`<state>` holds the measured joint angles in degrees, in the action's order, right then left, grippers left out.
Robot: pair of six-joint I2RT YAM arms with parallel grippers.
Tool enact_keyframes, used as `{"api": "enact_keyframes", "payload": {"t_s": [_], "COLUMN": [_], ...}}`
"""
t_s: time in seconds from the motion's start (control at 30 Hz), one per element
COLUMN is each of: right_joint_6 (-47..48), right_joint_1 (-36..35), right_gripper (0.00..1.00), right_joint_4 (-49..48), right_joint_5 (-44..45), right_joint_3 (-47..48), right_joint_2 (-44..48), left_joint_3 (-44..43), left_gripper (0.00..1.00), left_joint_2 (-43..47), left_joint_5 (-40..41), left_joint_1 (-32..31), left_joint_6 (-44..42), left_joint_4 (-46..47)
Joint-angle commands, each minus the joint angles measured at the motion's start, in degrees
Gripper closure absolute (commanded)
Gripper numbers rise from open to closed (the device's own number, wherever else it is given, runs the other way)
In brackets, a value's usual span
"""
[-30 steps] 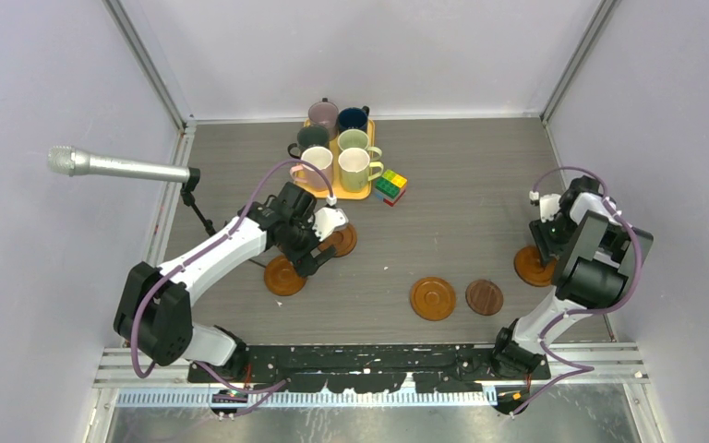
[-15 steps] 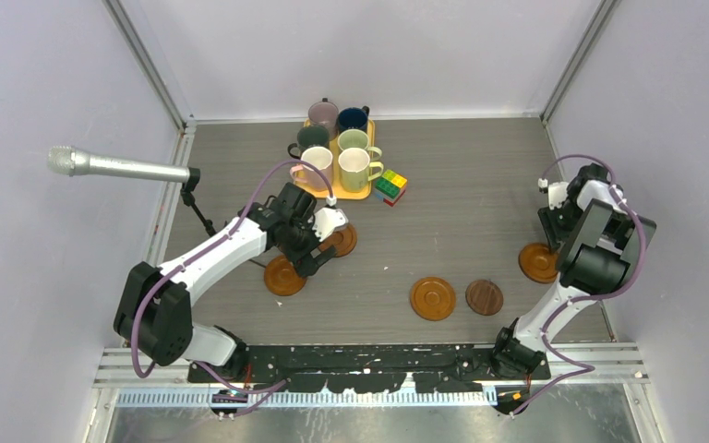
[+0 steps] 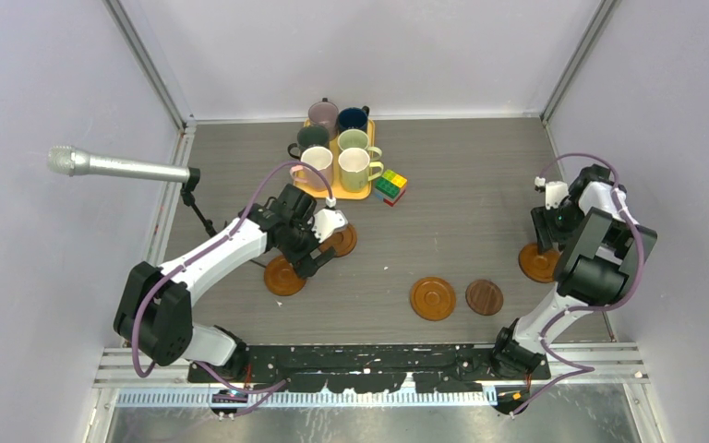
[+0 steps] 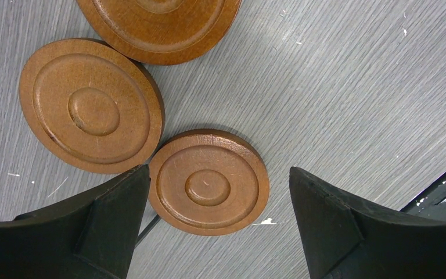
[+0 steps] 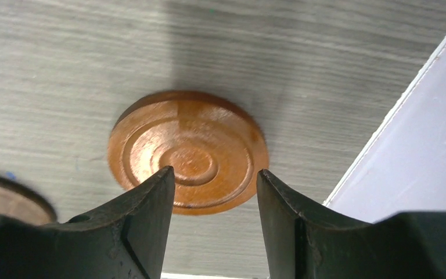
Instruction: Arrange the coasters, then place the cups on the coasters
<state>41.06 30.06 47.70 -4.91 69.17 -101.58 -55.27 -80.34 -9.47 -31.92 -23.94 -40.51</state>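
Nearest, the coasters lay loosely scattered, not yet arranged. The left gripper and right gripper hung over them, jaws apart, empty. Farthest, all six cups stood on the tray, none placed.

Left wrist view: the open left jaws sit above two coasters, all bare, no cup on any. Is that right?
Not quite: there are three coasters, not two. The left wrist view shows one below the open jaws of the left gripper, a second beside it and a third cut off by the top edge. All are bare, no cup on any.
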Motion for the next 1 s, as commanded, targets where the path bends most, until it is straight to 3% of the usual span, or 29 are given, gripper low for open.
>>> {"api": "enact_keyframes", "payload": {"t_s": [0.0,0.4,0.97], "right_joint_6": [2.1,3.4,-6.7], "right_joint_1": [-0.1,-0.1,-7.0], "right_gripper": [0.4,0.36,0.49], "right_joint_4": [3.4,-5.7,-11.3], "right_joint_5": [-3.0,4.0,3.6], "right_joint_3": [-1.3,-5.2,8.7], "right_joint_2": [4.1,-2.7,-16.5], "left_joint_3": [-0.8,-0.5,0.3], "left_gripper": [0.08,0.06,0.06], "left_joint_2": [1.1,3.0,1.8], "left_joint_5": [-0.2,-0.3,1.4], "left_joint_1": [-0.3,-0.3,-0.3], "left_joint_6": [1.2,1.4,0.9], "left_joint_4": [1.3,0.7,2.4]}}
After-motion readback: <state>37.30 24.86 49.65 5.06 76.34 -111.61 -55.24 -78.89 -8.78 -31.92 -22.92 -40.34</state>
